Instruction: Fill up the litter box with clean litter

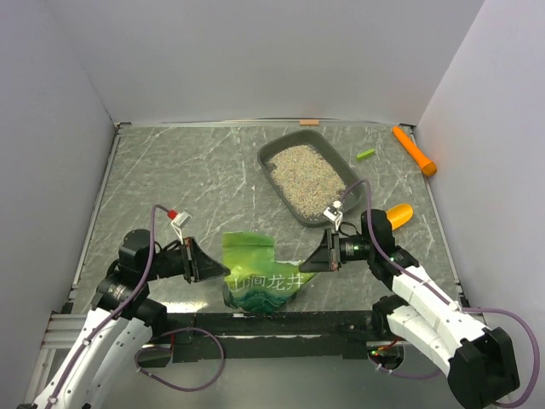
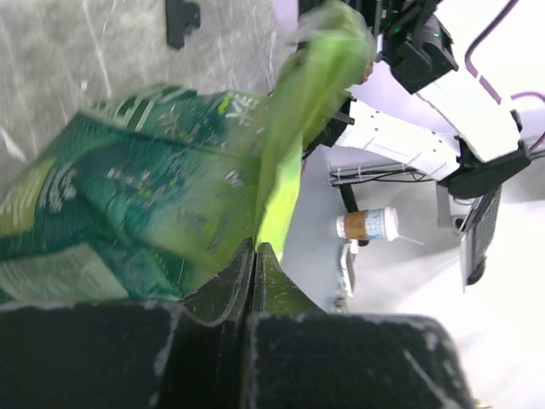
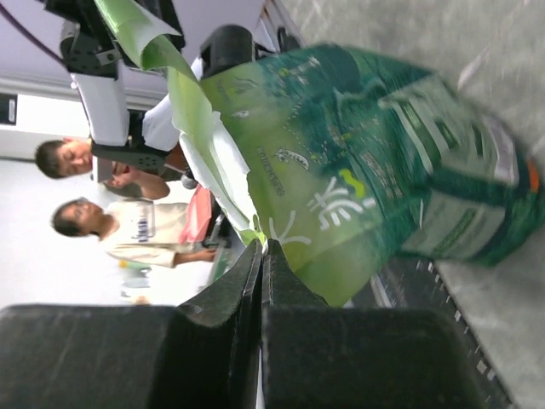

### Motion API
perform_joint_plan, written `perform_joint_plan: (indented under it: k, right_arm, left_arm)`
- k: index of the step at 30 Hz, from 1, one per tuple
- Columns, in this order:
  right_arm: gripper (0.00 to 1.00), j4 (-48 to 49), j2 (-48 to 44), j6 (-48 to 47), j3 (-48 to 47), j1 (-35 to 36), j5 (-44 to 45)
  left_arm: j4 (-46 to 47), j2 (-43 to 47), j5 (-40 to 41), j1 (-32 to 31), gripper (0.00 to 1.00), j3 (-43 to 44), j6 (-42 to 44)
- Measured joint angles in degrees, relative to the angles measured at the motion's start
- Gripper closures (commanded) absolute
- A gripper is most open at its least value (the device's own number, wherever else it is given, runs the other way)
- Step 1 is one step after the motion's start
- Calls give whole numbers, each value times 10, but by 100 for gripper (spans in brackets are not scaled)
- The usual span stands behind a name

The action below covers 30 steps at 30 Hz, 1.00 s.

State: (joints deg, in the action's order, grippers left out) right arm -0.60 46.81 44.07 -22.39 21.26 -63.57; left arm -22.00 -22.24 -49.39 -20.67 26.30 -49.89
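Observation:
The dark grey litter box [image 1: 274,151] lies at the back centre-right, with pale clean litter [image 1: 306,176] covering its floor. A crinkled green bag [image 1: 255,277] hangs between both arms near the front edge. My left gripper [image 1: 223,271] is shut on the bag's left edge; in the left wrist view its jaws pinch the light green film [image 2: 277,200]. My right gripper [image 1: 305,262] is shut on the bag's right edge, and in the right wrist view the green bag [image 3: 366,170] spreads out beyond the closed jaws [image 3: 262,247].
An orange-yellow scoop [image 1: 397,215] lies right of the litter box, partly behind my right arm. An orange stick [image 1: 414,151] and a small green piece [image 1: 365,154] lie at the back right. White walls enclose the table.

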Motion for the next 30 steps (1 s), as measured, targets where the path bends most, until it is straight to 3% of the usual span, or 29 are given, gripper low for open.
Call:
perform_joint_plan:
  k: [8, 13, 19, 21, 24, 27, 30]
  right_arm:
    - [100, -126, -29, -4, -1, 0, 10]
    - [100, -157, -49, -3, 6, 2, 19]
    - [100, -167, -62, -3, 12, 12, 42]
    - [100, -169, -62, -4, 12, 15, 47]
    - [100, -170, -61, -5, 12, 19, 53]
    - [100, -170, -54, -7, 12, 25, 57]
    - [100, -171, -49, -16, 12, 28, 62]
  left_arm:
    - [-84, 63, 0, 5, 99, -17, -45]
    - [-109, 103, -8, 6, 99, -38, -69]
    - [-125, 113, -9, 7, 99, 43, -46]
    - [-132, 102, -9, 7, 92, 91, -20]
    - [-120, 88, -18, 7, 91, 142, 21]
    - [-80, 76, -30, 0, 79, 151, 51]
    - [-60, 45, -38, -7, 75, 153, 86]
